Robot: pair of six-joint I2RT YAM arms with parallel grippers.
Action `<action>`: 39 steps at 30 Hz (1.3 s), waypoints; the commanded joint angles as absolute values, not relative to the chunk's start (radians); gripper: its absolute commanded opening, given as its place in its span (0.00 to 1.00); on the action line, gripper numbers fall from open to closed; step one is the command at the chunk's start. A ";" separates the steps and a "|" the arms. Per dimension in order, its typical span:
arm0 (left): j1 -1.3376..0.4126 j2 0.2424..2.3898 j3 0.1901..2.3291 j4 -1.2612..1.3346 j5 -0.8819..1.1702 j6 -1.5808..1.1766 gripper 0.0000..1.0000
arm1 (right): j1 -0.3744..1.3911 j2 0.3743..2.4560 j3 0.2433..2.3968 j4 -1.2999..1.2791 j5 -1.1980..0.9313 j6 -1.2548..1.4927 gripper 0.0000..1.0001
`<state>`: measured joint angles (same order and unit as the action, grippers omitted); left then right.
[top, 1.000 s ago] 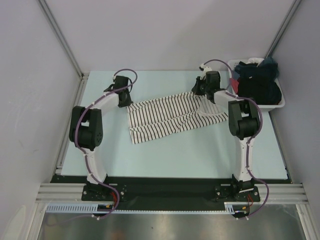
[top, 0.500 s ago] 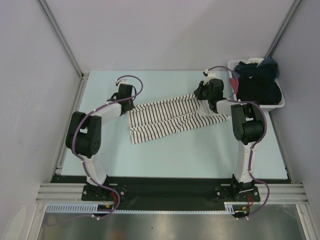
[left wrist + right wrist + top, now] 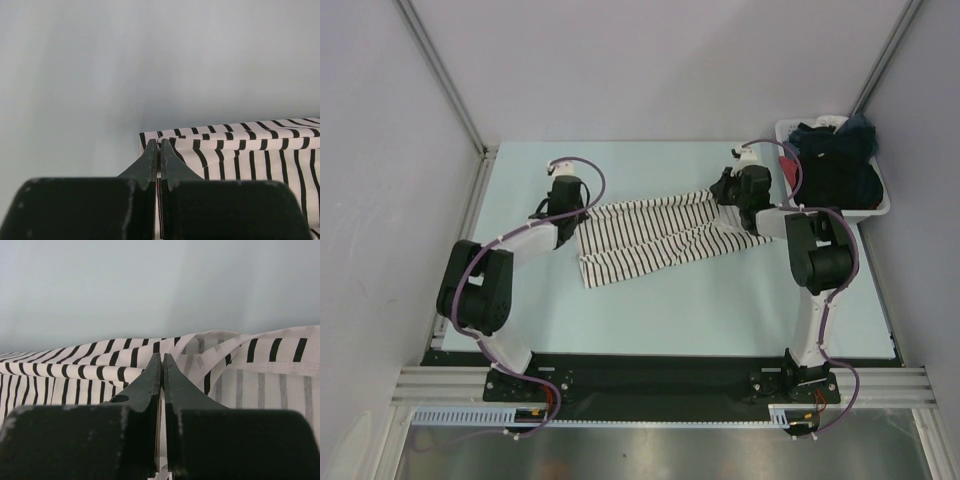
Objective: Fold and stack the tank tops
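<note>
The white tank top with thin black stripes (image 3: 660,235) lies spread across the middle of the pale table, slanting from near left to far right. My left gripper (image 3: 576,212) is shut on its far left corner; in the left wrist view the fingertips (image 3: 160,142) pinch the striped hem (image 3: 250,150). My right gripper (image 3: 725,195) is shut on the far right edge, where its tips (image 3: 162,356) hold bunched striped cloth (image 3: 75,370). Black fabric (image 3: 835,170) lies heaped in the basket; I cannot tell whether it is a tank top.
A white basket (image 3: 865,212) with dark garments stands at the far right corner of the table. Grey walls and metal rails (image 3: 470,215) bound the table. Both arm bases sit at the near edge.
The right gripper has shifted slightly right and toward the near side, with both still holding the striped top's far edge. The left elbow has dropped nearer. The cloth's far edge is held a little higher.
</note>
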<state>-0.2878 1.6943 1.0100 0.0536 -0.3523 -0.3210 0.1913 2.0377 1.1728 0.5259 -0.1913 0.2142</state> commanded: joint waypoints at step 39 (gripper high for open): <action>-0.307 1.485 0.713 0.110 -0.275 -0.548 0.00 | 0.212 1.833 0.969 0.474 -0.008 0.261 0.09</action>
